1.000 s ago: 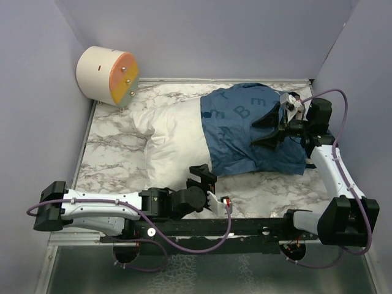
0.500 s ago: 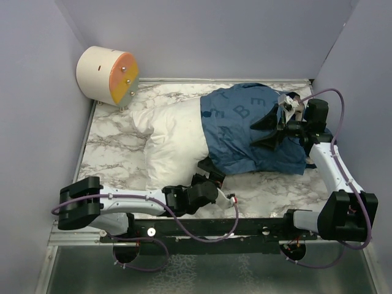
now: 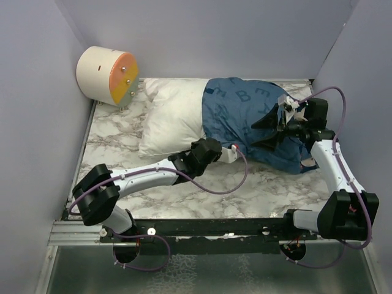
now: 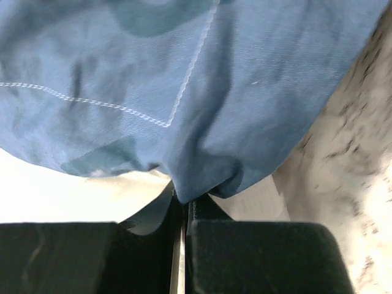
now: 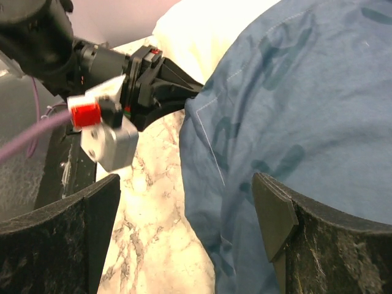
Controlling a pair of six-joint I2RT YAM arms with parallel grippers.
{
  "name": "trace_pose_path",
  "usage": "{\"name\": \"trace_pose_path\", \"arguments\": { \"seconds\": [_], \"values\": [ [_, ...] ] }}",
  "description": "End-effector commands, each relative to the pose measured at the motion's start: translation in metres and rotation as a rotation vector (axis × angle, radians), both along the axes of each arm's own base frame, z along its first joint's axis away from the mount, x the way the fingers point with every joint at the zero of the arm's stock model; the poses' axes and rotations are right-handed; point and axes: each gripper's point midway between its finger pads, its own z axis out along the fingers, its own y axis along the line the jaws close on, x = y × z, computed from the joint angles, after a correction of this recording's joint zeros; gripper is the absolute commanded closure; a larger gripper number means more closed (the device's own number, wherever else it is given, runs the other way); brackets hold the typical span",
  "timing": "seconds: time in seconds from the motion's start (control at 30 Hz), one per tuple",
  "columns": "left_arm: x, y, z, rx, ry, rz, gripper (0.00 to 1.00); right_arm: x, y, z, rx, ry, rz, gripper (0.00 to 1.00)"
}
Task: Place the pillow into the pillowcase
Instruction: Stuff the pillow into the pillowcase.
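Blue printed cotton is now bunched between the fingers of the left gripper [image 4: 184,211], which have just snapped together on the hem of the pillowcase [image 3: 257,116]; a second ago those fingers stood wide apart on the near side of the bed of marble, short of the cloth. From the left wrist view the pinch looks real: the fold of the case's open edge disappears straight into the closed jaws, with the white of the pillow [image 3: 174,116] just beside it on the left. The arm has also swung away from its base toward the far wall, and the whole bundle has shifted with it, so the pillow lies nearer the back edge of the table [image 3: 116,153] and closer to the cream cylinder [image 3: 105,75]. The right gripper [image 3: 268,130] hovers over the far end of the case with its jaws spread wide, holding nothing that I can see (fabric fills the gap between its fingers in its own camera). About half the pillow is covered and the rest sticks out bare beyond the left gripper. My guess is that this fresh grip is for dragging the hem further along the pillow.
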Motion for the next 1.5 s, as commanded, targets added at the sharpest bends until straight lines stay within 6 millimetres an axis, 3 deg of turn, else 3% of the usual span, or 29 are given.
{"name": "trace_pose_path", "arguments": {
  "seconds": [0.0,0.17,0.37,0.67,0.93,1.07,1.17,1.3,1.47],
  "values": [
    [-0.012,-0.045,0.054,-0.398,0.238,-0.098,1.0,-0.002,-0.002,0.019,-0.031,-0.12,0.007,0.12],
    [-0.015,-0.053,0.104,-0.59,0.368,-0.148,1.0,-0.011,-0.004,0.054,-0.074,-0.233,-0.031,0.11],
    [-0.021,-0.055,0.163,-0.816,0.502,-0.187,1.0,-0.004,-0.017,0.097,-0.193,-0.386,-0.167,0.06],
    [-0.04,-0.049,0.248,-1.196,0.795,-0.321,1.0,-0.012,-0.025,0.107,-0.293,-0.422,-0.194,0.06],
    [-0.042,-0.008,0.3,-1.524,0.961,-0.444,1.0,-0.004,-0.036,0.103,-0.343,-0.408,-0.279,0.06],
    [-0.027,0.024,0.304,-1.705,1.013,-0.431,1.0,0.028,-0.06,0.106,-0.357,-0.318,-0.534,0.07],
    [-0.009,0.047,0.296,-1.814,1.02,-0.387,1.0,0.046,-0.069,0.089,-0.337,-0.252,-0.624,0.1],
    [0.009,0.055,0.274,-1.839,0.998,-0.315,1.0,0.063,-0.065,0.038,-0.28,-0.122,-0.63,0.33],
    [0.029,0.064,0.249,-1.842,0.965,-0.243,1.0,0.076,-0.052,0.017,-0.188,-0.112,-0.62,0.54]
  ]
}}
